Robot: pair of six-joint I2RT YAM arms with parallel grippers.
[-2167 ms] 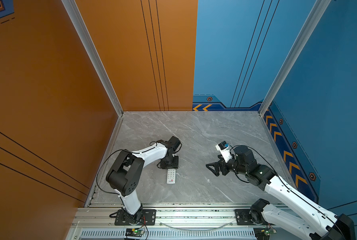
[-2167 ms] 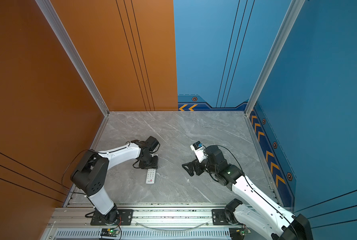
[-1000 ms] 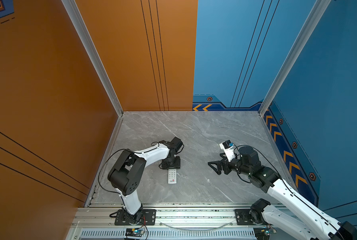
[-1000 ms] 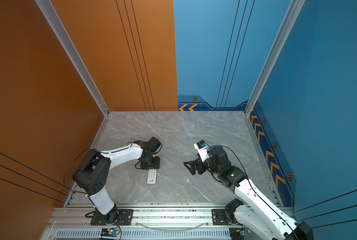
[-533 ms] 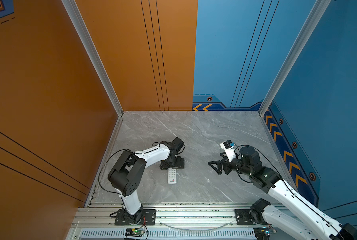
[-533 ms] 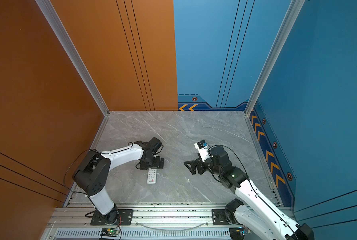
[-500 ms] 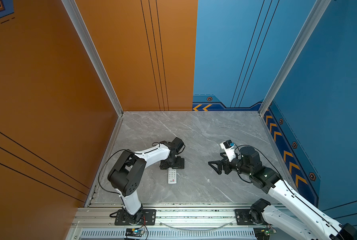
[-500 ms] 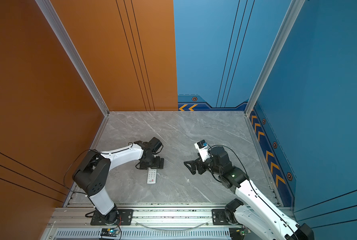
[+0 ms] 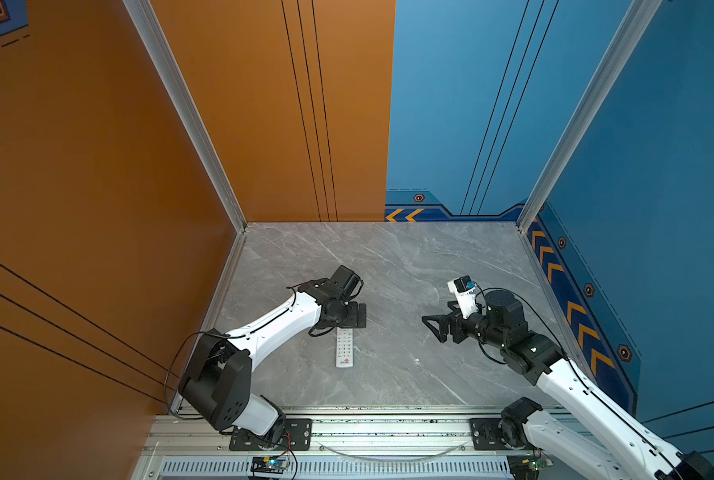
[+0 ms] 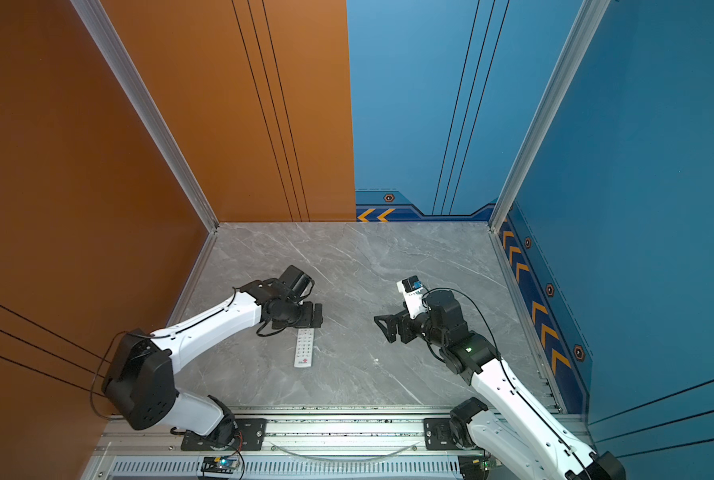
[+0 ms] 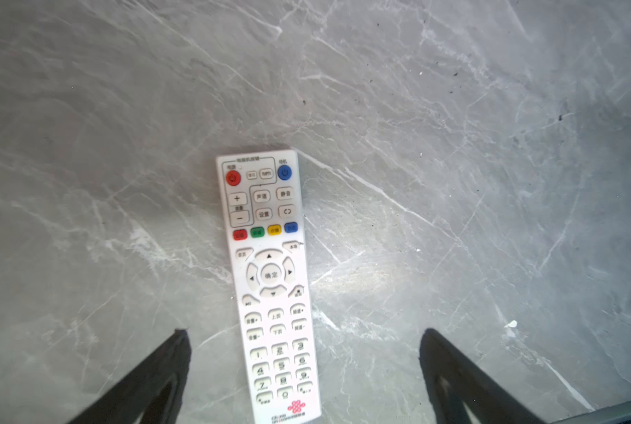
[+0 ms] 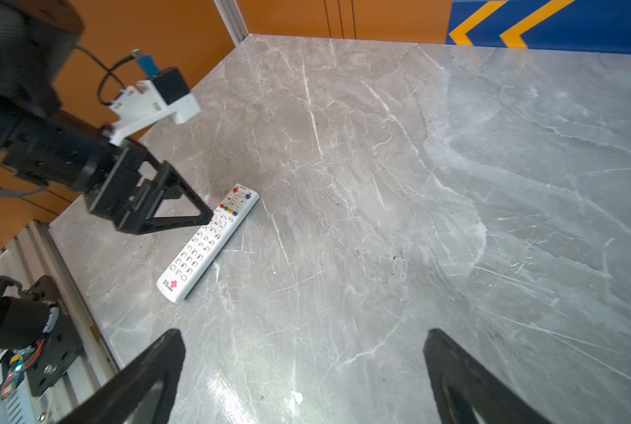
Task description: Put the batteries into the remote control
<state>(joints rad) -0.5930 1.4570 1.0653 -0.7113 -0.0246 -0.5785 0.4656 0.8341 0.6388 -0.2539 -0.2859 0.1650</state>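
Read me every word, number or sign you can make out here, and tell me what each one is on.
"1 2 3 4 5 6 7 8 9 0": number keys of the remote control.
"确定": its round centre key.
"+" and "−": plus key and minus key.
Red knot logo, no words; the print beneath is too blurred.
Other key labels: too small to read reliably.
Yellow chevrons on the blue wall: arrows only.

White remote control [image 11: 269, 279]: one red and one blue round button at one end, then a row of red, green, yellow, blue; red logo at the other end. Table [image 9: 388, 266]: grey marble, pale veins. Orange wall [image 9: 97, 166], blue wall [image 9: 450, 104]. Yellow-orange chevrons [image 12: 470, 22] on a dark blue band [image 12: 600, 22]. Left arm [image 9: 276, 328], right arm [image 9: 575, 390]: white shells, black joints.
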